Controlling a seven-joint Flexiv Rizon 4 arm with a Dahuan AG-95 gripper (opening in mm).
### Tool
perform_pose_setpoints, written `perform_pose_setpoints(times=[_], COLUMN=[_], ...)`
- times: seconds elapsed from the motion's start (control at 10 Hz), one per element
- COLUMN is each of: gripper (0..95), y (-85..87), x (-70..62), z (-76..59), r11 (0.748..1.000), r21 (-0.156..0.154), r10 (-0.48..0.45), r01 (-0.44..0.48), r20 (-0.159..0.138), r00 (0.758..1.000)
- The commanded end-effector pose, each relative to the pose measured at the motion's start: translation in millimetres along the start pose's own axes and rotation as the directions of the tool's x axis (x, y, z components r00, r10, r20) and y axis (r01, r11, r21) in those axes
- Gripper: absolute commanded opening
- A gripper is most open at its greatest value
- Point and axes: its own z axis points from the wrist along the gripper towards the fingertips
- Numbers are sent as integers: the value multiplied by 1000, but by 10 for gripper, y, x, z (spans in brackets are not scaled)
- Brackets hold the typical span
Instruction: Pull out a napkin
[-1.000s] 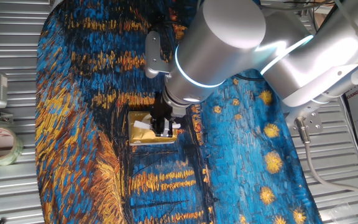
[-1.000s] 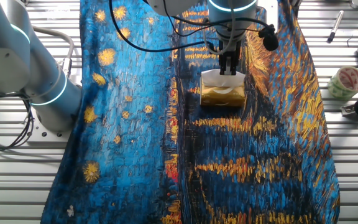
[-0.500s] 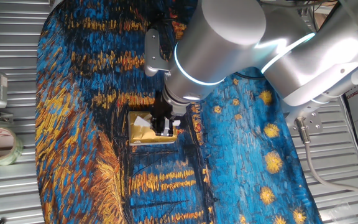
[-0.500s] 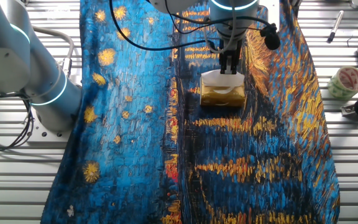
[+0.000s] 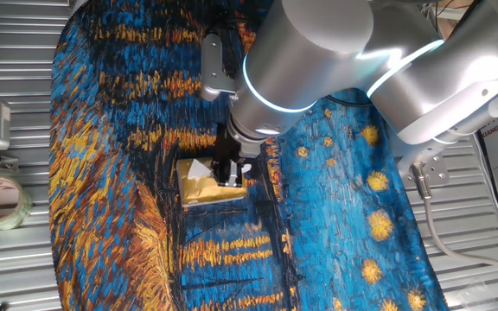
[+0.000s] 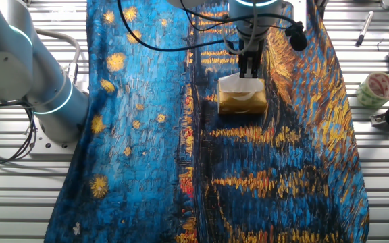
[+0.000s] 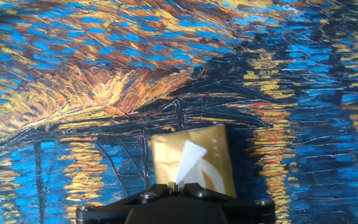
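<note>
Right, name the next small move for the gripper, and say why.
Probably keep lifting straight up: the gripper appears shut on the thin white paper napkin, whose lower part still sits in the shiny gold rectangular tissue box, so it isn't free yet.

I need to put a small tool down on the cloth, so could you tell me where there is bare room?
The painted cloth lies bare between the gold tissue box and the arm's base, and below the box towards the near edge. It is crowded at the box, where the claw grips the napkin.
</note>
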Motion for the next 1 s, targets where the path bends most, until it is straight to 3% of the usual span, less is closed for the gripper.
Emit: perform_pose_setpoints(times=[0.1, 1.0], gripper=[0, 0], y=[-1, 10], x=[4, 3], z=[10, -76], r11=[1000, 1000], r21=[0, -4], r10=[1, 4], r01=[-1, -4], r20=[3, -5], r00=[1000, 1000])
